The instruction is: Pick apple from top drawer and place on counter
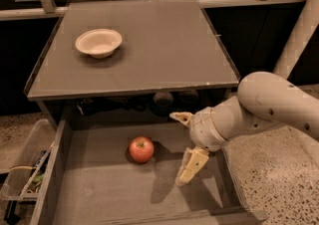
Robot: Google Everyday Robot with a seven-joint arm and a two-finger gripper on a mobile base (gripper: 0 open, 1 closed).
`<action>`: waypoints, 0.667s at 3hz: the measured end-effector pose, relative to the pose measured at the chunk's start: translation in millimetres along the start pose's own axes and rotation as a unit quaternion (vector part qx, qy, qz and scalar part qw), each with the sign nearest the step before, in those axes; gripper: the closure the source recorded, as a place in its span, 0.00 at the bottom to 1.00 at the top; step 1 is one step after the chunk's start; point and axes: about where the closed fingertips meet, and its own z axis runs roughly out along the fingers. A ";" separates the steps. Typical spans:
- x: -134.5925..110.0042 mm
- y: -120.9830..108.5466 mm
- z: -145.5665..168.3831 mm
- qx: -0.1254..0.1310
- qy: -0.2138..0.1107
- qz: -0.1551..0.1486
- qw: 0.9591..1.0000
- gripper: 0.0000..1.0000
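My open gripper hangs in the pulled-out drawer, right beside the apple.

The counter (pixel 159 45) is a flat grey-brown top, and a white bowl (pixel 98 43) sits on its back left part. Behind the counter it is dark, with a pale rail (pixel 249 1) running across. The floor (pixel 279 184) is speckled stone. Under the counter, the top drawer (pixel 99 189) is pulled out toward me. The apple (pixel 141 149) lies on the drawer's bare bottom, about in the middle and a bit toward the back. My gripper (pixel 185 142) is over the right side of the drawer, just to the right of the apple and not touching it. Its two fingers are wide apart, one up near the counter's front edge and one lower down. A clear bin (pixel 22 157) stands left of the drawer, with small things inside that I cannot make out.
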 end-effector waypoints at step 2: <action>7.7 -30.2 39.9 0.022 -0.029 -0.016 0.999 0.00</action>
